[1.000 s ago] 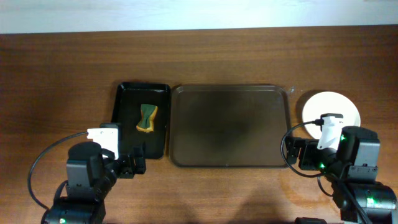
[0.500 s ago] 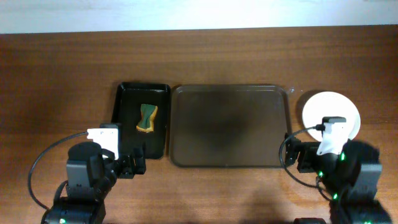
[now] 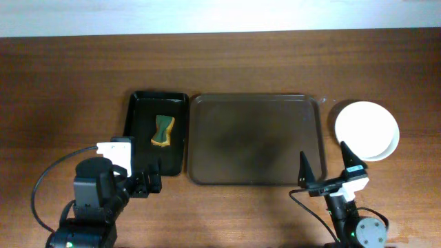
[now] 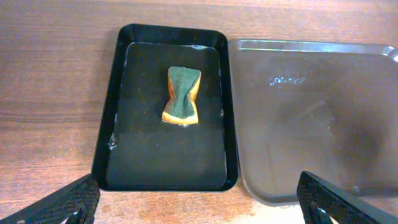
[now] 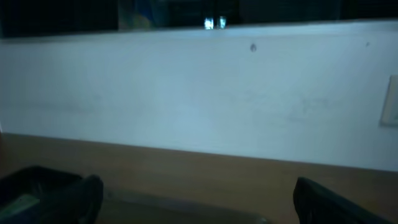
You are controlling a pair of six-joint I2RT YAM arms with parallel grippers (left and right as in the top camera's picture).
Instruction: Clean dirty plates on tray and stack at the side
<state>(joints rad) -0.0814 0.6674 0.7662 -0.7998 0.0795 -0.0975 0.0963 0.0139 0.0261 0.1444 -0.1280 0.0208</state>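
**Both sets of fingers wide open, plates stacked beside the tray**

The left fingers (image 4: 65, 204) are spread far apart and hold nothing. In the left wrist view only the two dark tips show, one in each bottom corner, the rest cut off by the frame. They hover over the near rim of the black tray (image 4: 106, 143) and touch nothing. From overhead they are hard to pick out against the arm's dark body.

The right fingers (image 3: 303, 171) are also spread wide and hold nothing. They point forward toward the far wall like two thin dark blades, near the front right corner of the tray (image 3: 255, 141). In the right wrist view the tips (image 5: 323, 202) sit low at the bottom edge, dark and blurred.

The plates (image 3: 366, 129) sit on the table (image 3: 69, 83) just to the right of the tray, apart from its rim. The top one is plain white, and a second rim peeks out on the right side. I cannot tell how many are in the stack.

A green and orange sponge (image 4: 182, 95) lies in the far half of the black tray, which sits right against the tray's left rim.

The right wrist view is dim and soft. It is mostly a pale wall (image 5: 199, 93) with a strip of table below. The dark shape at lower left is too blurred to name.
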